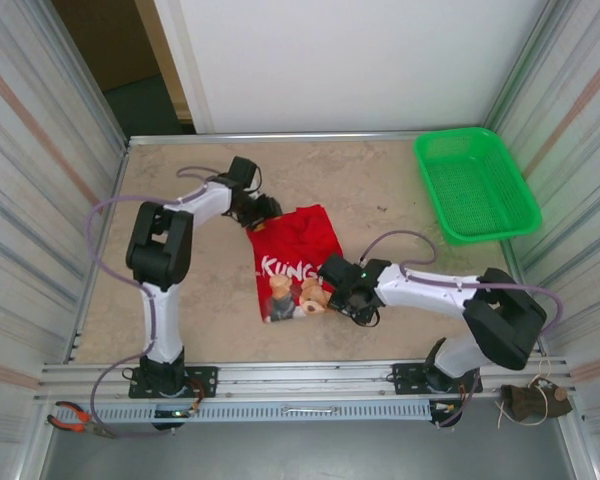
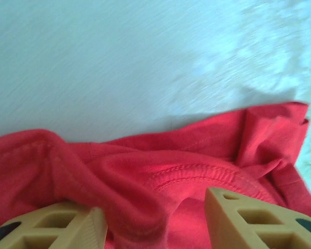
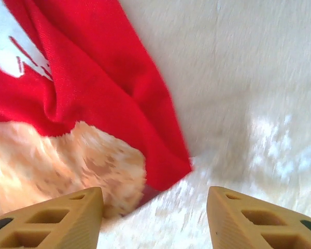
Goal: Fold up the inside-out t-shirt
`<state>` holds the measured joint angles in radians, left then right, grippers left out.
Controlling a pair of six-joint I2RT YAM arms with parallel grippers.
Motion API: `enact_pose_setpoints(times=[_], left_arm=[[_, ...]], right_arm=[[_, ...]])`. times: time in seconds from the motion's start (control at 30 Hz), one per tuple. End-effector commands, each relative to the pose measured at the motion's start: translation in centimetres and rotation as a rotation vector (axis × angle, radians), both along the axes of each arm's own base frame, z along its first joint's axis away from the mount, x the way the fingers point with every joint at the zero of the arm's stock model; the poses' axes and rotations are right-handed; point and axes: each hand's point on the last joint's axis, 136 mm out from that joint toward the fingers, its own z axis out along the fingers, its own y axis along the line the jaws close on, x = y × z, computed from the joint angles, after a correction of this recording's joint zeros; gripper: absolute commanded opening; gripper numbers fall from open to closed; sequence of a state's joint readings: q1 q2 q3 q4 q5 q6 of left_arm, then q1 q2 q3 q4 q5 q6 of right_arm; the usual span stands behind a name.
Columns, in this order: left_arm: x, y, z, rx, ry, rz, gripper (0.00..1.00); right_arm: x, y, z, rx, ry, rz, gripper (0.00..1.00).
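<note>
The t-shirt [image 1: 298, 250] lies folded into a narrow red rectangle at the table's middle, its cartoon print and white lettering facing up at the near end. My left gripper [image 1: 263, 212] is at the shirt's far left corner. In the left wrist view its jaws [image 2: 155, 223] stand apart over a bunched ridge of red cloth [image 2: 145, 176] with a stitched hem, not pinching it. My right gripper [image 1: 332, 290] sits at the near right corner. There it [image 3: 155, 218] is open over bare table, the shirt's red corner [image 3: 166, 166] and tan print just ahead and to the left.
A green mesh basket [image 1: 475, 185] stands at the far right corner. Corrugated walls close in both sides of the table [image 1: 400, 200]. Red-handled pliers [image 1: 75, 418] lie on the rail at the near left.
</note>
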<state>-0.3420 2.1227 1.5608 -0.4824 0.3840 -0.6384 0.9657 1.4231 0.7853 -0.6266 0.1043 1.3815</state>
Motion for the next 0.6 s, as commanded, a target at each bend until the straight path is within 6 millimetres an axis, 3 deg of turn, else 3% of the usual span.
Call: enact_pose_setpoints(times=[0.0,0.1,0.17,0.23,0.3,0.4,0.57], left_arm=[[1.3,-1.9,3.0,-0.035,-0.072,-0.183,0.52],[1.9,-1.5,7.2,-0.054,-0.149,-0.205,0.54],[1.2,-0.4,10.0,-0.059,-0.189,-0.176,0.55],[-0.2,0.6,11.2,-0.074,-0.197,-0.140,0.57],[-2.3,1.5,11.3,-0.076,-0.180,-0.099,0.57],[-6.0,2.0,10.6,-0.120,-0.155,-0.043,0.57],[-12.5,1.9,8.4,-0.156,-0.124,-0.032,0.54]], right_arm=[[1.2,-1.1,4.5,-0.013,-0.116,-0.066,0.56],[4.5,-1.7,9.3,-0.012,-0.248,0.045,0.56],[7.9,-1.9,11.7,0.007,-0.332,0.158,0.58],[11.2,-1.1,13.4,0.054,-0.390,0.272,0.60],[13.9,-0.7,13.9,0.051,-0.408,0.347,0.64],[16.9,0.7,12.8,0.036,-0.360,0.438,0.65],[19.3,4.0,9.7,0.040,-0.299,0.522,0.67]])
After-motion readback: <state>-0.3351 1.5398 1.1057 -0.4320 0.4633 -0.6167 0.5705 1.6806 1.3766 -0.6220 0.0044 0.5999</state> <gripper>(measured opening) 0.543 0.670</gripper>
